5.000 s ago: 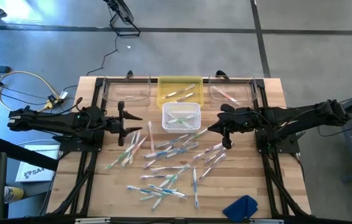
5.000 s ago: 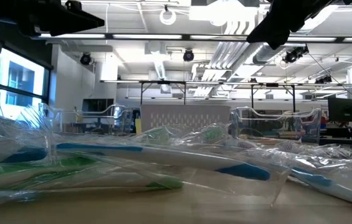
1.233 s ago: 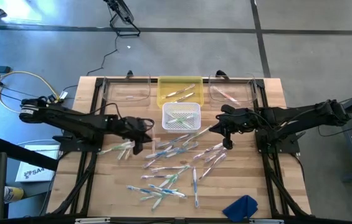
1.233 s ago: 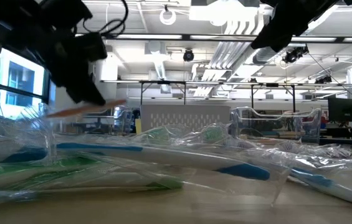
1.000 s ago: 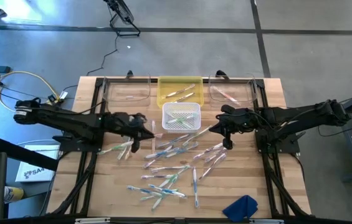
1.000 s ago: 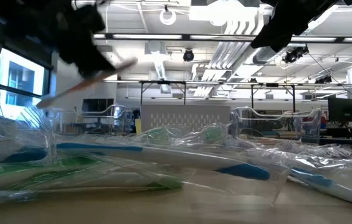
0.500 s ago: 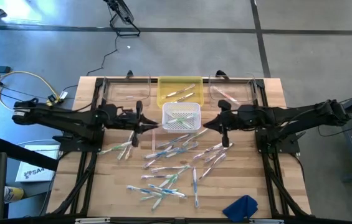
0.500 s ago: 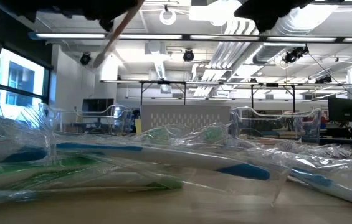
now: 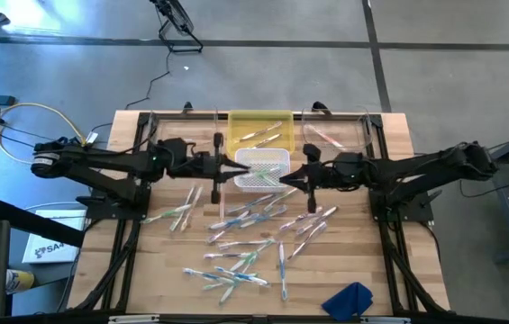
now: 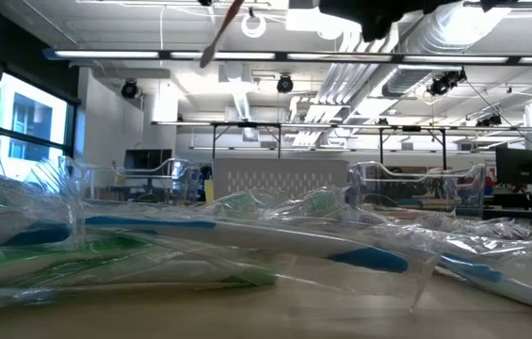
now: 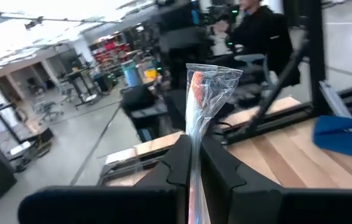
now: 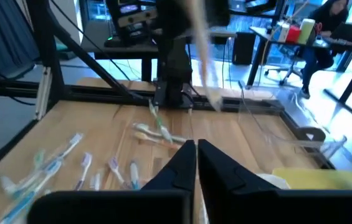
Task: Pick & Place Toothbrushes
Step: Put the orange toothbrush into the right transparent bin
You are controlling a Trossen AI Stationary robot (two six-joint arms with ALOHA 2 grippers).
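Wood, plastic, cloth
Pale wooden tabletop [image 9: 146,270], matt; toothbrushes [image 9: 245,261] in glossy crinkled clear wrap; white mesh plastic basket [image 9: 262,168]; blue cloth [image 9: 351,300], soft, matt.

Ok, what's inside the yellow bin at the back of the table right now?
The yellow bin holds two wrapped toothbrushes, lying slanted side by side. The white basket stands just in front of it. Anything beneath those two cannot be made out.
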